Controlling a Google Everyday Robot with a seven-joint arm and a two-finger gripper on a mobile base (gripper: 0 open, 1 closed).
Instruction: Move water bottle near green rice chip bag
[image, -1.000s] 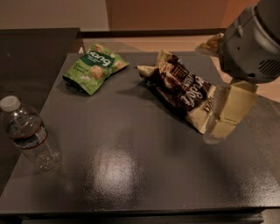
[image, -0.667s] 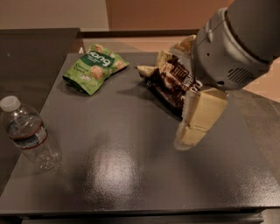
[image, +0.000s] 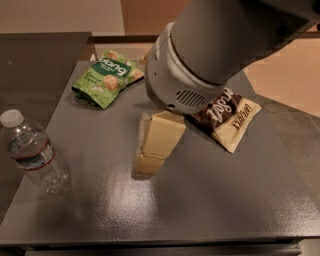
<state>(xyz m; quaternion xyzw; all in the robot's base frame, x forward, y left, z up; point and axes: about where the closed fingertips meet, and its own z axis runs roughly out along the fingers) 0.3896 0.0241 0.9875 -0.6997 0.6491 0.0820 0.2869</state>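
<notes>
1. At the left edge of the frame, toward the lower corner, the water bottle seems to stand upright on the dark grey table, close to the table's left side. Its white cap points toward the upper left, and a dark label band runs round its middle.
2. In the upper left of the frame, the green chip bag lies flat on the far part of the table with its white lettering facing up.
3. The bottle and the green bag are well apart, with a stretch of bare tabletop between them.
4. In the centre of the frame, the cream-coloured gripper hangs down from the wide grey housing of the arm. Its tip is over the table with a dark shadow right beside it. Whether it touches the surface cannot be told.
5. The gripper is open. It is apart from the bottle and from the green bag.
6. Right of centre, a brown-and-cream snack bag lies on the table, its upper left part hidden behind the arm's housing.
7. The gripper is between the bottle on the left and the brown-and-cream bag on the right, nearer to that bag, and below the green bag in the frame.
8. The arm fills the upper right of the frame and reaches down toward the centre.
</notes>
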